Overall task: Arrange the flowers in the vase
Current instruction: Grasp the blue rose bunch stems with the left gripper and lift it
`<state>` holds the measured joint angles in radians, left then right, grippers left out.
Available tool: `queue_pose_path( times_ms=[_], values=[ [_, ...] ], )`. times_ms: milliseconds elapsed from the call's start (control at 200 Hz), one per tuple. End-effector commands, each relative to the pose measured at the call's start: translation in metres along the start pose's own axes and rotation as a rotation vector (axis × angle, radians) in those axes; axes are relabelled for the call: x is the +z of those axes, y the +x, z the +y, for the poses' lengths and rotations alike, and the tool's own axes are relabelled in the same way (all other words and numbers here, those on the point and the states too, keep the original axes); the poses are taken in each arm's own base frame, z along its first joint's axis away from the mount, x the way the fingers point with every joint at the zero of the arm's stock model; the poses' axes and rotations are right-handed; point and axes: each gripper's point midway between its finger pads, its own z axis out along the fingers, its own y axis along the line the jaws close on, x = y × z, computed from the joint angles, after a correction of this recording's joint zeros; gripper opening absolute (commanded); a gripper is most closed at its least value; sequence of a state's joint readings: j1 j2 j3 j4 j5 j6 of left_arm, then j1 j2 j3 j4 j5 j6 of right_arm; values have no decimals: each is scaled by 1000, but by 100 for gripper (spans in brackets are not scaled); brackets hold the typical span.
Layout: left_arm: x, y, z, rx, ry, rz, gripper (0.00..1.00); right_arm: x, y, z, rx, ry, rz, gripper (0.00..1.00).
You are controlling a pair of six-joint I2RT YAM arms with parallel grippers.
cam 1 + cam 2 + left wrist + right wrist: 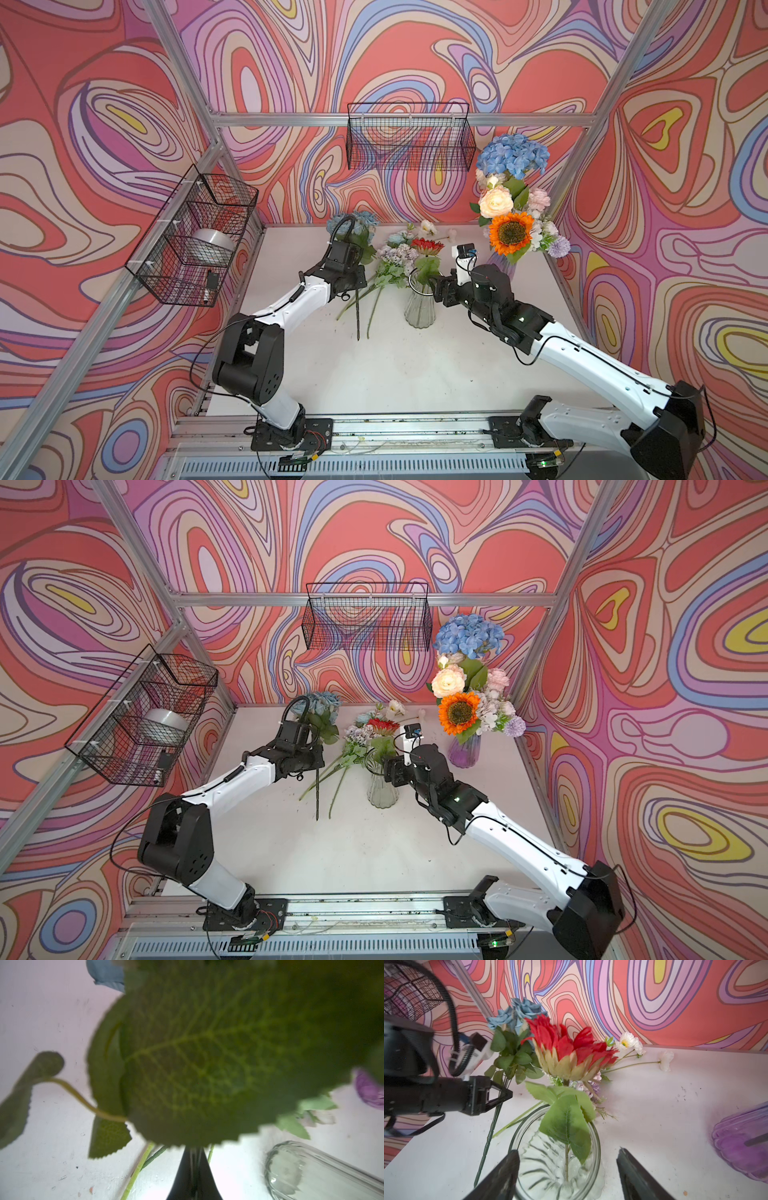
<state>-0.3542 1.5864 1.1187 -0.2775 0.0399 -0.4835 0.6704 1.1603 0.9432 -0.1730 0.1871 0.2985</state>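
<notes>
A clear glass vase (420, 307) (383, 789) (542, 1167) stands mid-table with a red flower (428, 246) (566, 1047) upright in it. My right gripper (434, 287) (568, 1150) hovers open at the vase's rim, holding nothing. My left gripper (357, 286) (508, 1095) (194, 1172) is shut on the dark stem of a blue rose bunch (353, 222) (521, 1012), left of the vase. The stem hangs down toward the table. A big leaf (197, 1059) fills the left wrist view. Lilac clusters (395, 253) and white poppies (426, 226) (629, 1042) lie behind the vase.
A purple vase (505, 268) (741, 1142) at the back right holds a full bouquet with a blue hydrangea (513, 156) and an orange sunflower (510, 233). Black wire baskets hang on the back wall (409, 137) and the left wall (195, 237).
</notes>
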Motion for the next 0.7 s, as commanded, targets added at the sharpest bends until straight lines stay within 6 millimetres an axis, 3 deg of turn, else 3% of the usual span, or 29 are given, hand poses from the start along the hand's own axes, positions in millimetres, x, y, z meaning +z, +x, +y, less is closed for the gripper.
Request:
queue_pose_path(
  times_ms=[0,220,411,696],
  values=[
    [-26,-22,-14,-51,96,-136,0,7,-21,0,52,0,-47,76],
    [-74,-28,-20,-118,231,-327,0,26,-26,6,74,-25,-48,78],
    [-121,-34,-32,-157,416,-510,0,42,-22,-3,114,-8,-32,78],
    [-197,-50,-77,-68,692,-702,0,52,-19,-18,186,3,-49,79]
  ],
)
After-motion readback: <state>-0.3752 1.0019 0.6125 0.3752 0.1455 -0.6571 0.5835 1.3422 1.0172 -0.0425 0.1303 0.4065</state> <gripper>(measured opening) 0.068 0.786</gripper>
